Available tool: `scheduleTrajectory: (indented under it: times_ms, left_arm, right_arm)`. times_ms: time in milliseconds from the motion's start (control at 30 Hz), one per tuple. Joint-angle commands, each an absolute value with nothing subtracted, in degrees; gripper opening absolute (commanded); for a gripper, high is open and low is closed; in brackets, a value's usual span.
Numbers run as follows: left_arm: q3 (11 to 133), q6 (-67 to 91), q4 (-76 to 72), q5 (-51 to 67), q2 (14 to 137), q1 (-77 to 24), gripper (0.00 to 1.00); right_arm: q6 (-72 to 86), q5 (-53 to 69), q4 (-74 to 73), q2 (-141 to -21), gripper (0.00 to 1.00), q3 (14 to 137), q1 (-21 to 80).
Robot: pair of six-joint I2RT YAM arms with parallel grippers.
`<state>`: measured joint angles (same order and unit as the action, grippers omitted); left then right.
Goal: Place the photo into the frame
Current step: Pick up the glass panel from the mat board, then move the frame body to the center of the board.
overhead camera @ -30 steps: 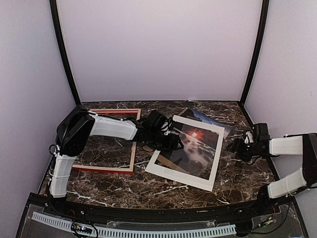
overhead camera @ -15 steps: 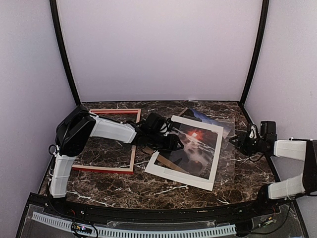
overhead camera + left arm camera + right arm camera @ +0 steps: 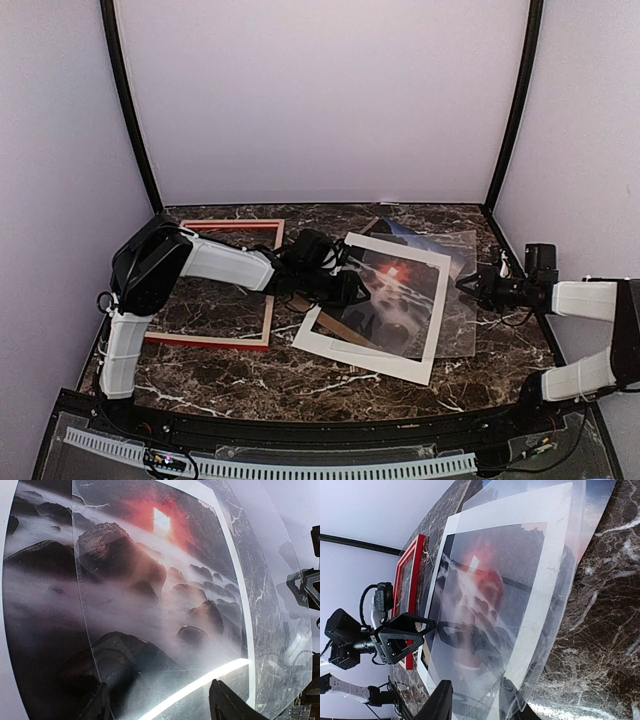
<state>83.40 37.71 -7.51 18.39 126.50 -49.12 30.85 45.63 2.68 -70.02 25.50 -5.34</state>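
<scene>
The photo [image 3: 392, 290], dark rocks and mist with a red glow, lies mid-table under a white mat [image 3: 372, 362]. A clear sheet [image 3: 457, 322] lies over both and overhangs to the right. The frame [image 3: 270, 300], red with pale rails, lies flat at the left, apart from the photo. My left gripper [image 3: 345, 290] hovers open over the photo's left part [image 3: 150, 580], fingertips spread wide [image 3: 162, 707]. At the sheet's right edge is my right gripper [image 3: 478, 284], jaws [image 3: 480, 705] partly closed with the bowed sheet [image 3: 570, 580] between them, a gap still showing.
A brown backing board [image 3: 338, 328] peeks out under the mat's left side. Black posts and pale walls close in the marble table [image 3: 300, 385] on three sides. In the right wrist view the left gripper [image 3: 402, 640] faces me across the photo [image 3: 475, 595], next to the frame [image 3: 412, 560].
My right gripper moved left to the clear sheet's edge and its jaws narrowed around it. The sheet now shows over the mat's right side. My left arm barely moved.
</scene>
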Motion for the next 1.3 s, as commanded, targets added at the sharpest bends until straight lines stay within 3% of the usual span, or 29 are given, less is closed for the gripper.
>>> scheduleTrajectory:
  times_ms: [0, 167, 467, 667, 1267]
  left_arm:
    - [81.2, 37.1, -2.1, 19.1, 124.8, -50.1, 0.71]
    - [81.1, 33.0, -1.5, 17.6, 121.6, -50.0, 0.72]
    - [76.8, 26.4, 11.0, 5.7, 104.7, -47.3, 0.82]
    - [71.5, 27.3, 20.2, 1.6, 99.0, -38.8, 0.86]
    - [75.0, 24.9, 23.0, 5.1, 112.9, -34.4, 0.85]
  right_arm:
    - [30.6, 49.0, 5.3, -71.9, 0.27, 27.1, -5.0]
    - [29.3, 47.3, 2.4, -72.3, 0.0, 29.7, -5.0]
    - [29.6, 47.2, -4.6, -66.8, 0.0, 34.8, -4.9]
    - [33.1, 48.7, -3.7, -63.2, 0.0, 35.7, -4.8]
    - [35.7, 49.9, -6.2, -59.2, 0.0, 38.8, -4.4]
